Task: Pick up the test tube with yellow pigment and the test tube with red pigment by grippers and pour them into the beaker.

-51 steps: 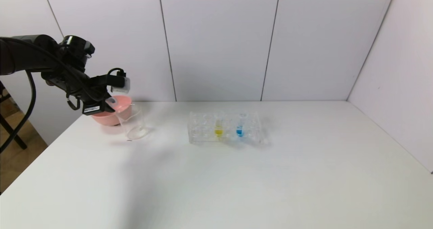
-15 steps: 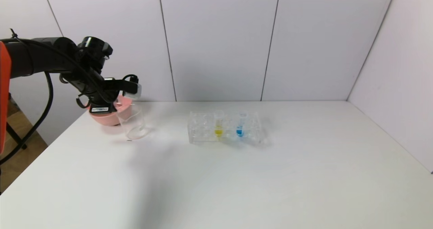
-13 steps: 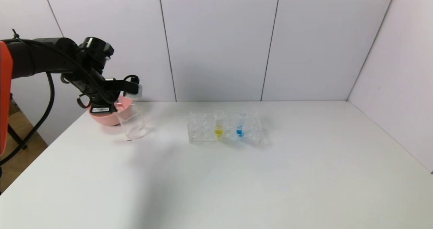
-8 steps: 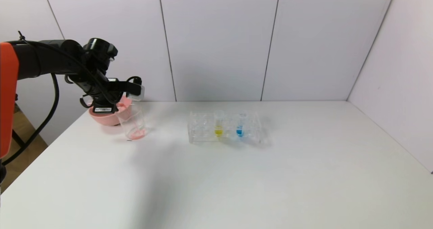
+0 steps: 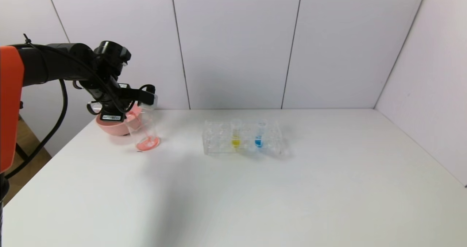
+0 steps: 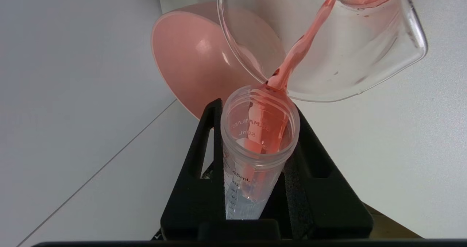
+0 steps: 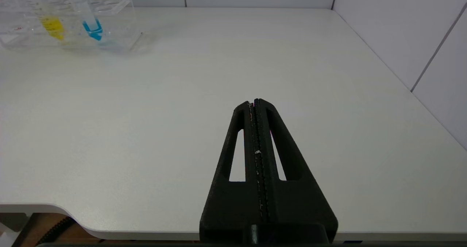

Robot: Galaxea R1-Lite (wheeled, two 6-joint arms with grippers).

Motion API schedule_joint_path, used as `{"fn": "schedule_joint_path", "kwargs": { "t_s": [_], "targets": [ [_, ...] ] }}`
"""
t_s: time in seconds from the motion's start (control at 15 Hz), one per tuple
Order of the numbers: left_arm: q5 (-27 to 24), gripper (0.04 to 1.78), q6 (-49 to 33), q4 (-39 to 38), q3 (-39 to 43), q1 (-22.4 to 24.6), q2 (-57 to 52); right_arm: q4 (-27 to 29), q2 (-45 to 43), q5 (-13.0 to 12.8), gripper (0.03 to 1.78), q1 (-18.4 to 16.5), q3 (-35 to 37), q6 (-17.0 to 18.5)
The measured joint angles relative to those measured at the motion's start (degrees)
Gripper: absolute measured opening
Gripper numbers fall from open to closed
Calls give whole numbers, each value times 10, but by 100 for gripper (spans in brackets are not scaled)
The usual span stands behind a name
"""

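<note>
My left gripper (image 5: 145, 99) is shut on the test tube with red pigment (image 6: 255, 145) and holds it tipped, mouth at the rim of the beaker (image 5: 143, 132). A red stream (image 6: 306, 42) runs from the tube into the beaker (image 6: 368, 61), and red liquid pools on its bottom (image 5: 147, 143). The left gripper (image 6: 257, 110) grips the tube on both sides. The test tube with yellow pigment (image 5: 235, 133) stands in the clear rack (image 5: 217, 141); it also shows in the right wrist view (image 7: 51, 24). My right gripper (image 7: 254, 101) is shut and empty over the table's front right part.
A pink bowl (image 5: 115, 127) sits right behind the beaker at the table's far left; it also shows in the left wrist view (image 6: 186, 64). A tube with blue liquid (image 5: 258, 133) stands in the rack beside the yellow one. White walls close the back and right.
My left gripper has moved right over the beaker and tipped the tube further. Red liquid now flows out and has gathered on the beaker's bottom, which was clear before.
</note>
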Motion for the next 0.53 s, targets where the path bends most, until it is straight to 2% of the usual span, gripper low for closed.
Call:
{"fn": "schedule_joint_path", "kwargs": {
  "t_s": [0.53],
  "targets": [
    [42, 47, 24, 8, 1, -10, 0, 0, 0, 0, 11, 0, 0, 0]
  ]
}}
